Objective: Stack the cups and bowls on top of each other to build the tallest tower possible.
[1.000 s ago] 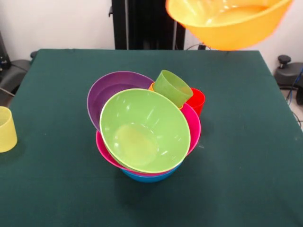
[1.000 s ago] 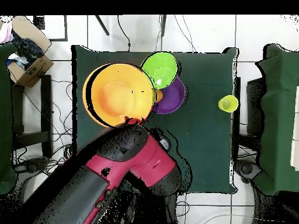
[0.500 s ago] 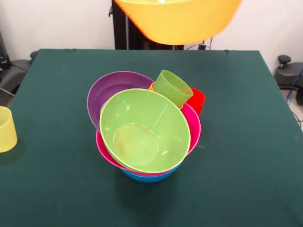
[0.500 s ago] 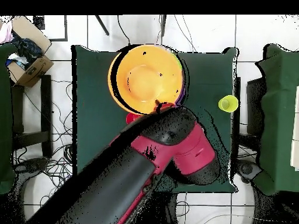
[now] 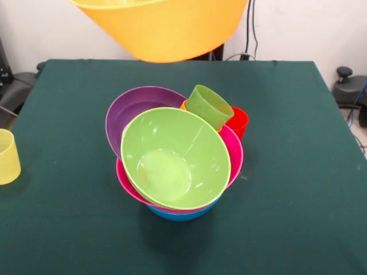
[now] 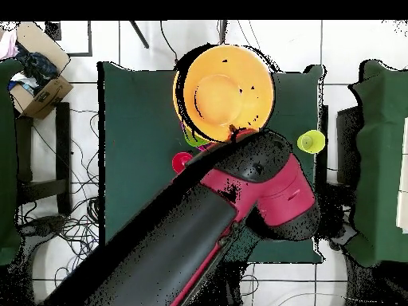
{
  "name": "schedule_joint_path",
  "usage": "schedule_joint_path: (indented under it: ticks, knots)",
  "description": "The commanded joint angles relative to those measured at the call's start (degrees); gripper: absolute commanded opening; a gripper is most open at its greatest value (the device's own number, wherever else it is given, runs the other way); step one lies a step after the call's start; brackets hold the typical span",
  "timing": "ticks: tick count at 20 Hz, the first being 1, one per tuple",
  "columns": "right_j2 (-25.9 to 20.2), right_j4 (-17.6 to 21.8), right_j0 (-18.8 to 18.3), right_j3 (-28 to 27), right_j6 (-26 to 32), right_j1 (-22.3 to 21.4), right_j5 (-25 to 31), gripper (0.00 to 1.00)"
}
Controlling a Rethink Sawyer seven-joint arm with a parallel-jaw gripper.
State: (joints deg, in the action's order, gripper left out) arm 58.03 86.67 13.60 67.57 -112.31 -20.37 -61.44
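Observation:
A large orange bowl hangs in the air high above the far side of the pile, upright; it also shows in the overhead view. My gripper holds it at its rim nearest the arm, mostly hidden under the arm. The tower stands mid-table: a tilted lime green bowl in a pink bowl on a blue bowl, with a purple bowl leaning behind. A green cup sits tilted over an orange cup beside a red cup. A pale yellow cup stands alone.
The dark green table carries only the pile and the yellow cup near one side edge. My red and black arm covers much of the table from above. A cardboard box sits on the floor.
The orange bowl has travelled with the arm across the table, leftward in the front view, and now hangs over the pile. The pile and yellow cup have not moved.

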Motion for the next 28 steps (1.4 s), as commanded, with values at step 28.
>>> schedule_joint_path:
  ticks: [28]
  knots:
    - [-7.4,10.4,1.8,-0.8,10.5,12.3,6.0,0.00]
